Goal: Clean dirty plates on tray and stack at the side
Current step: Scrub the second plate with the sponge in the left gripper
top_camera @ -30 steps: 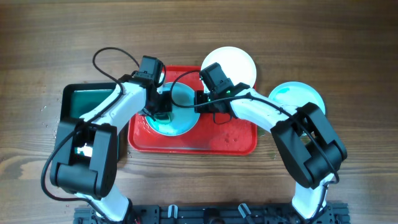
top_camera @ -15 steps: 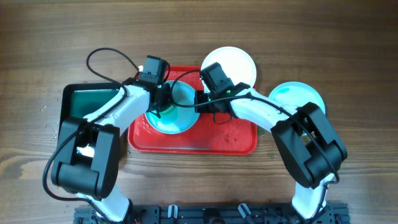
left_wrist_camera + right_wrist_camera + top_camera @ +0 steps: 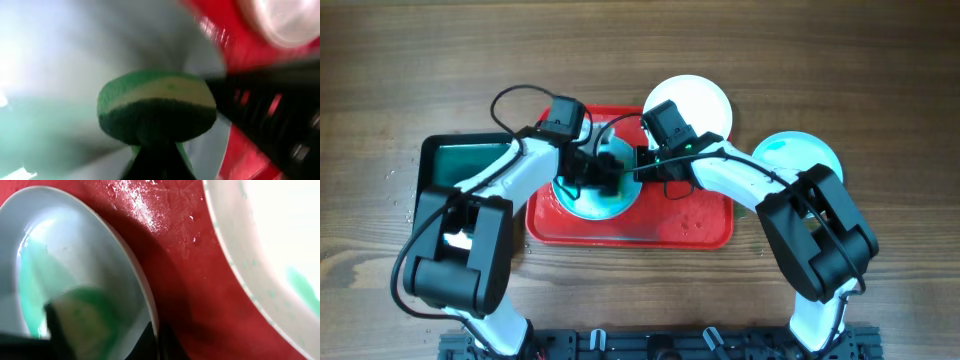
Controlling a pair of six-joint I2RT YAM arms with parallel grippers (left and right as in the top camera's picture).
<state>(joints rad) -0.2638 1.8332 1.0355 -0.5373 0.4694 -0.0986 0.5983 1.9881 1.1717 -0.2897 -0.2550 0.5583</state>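
The left hand [image 3: 594,175], clenched on the sponge [image 3: 157,112], presses the mint plate [image 3: 602,206]; the right hand [image 3: 639,161] clamps its rim. Rightward, the tray [image 3: 695,222] floor lies open.

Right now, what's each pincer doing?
Left pincer: closed on the round green-and-yellow sponge.
Right pincer: closed on the rim of the pale mint-blue round plate.

Three plates were counted: one mint-blue plate [image 3: 610,205], a second mint-blue plate [image 3: 800,155] and one white plate [image 3: 700,95]. There were two trays, one red tray [image 3: 700,226] and one black tray [image 3: 458,160]. One sponge [image 3: 157,107] showed, and two arms, a left arm [image 3: 505,175] and a right arm [image 3: 735,180].
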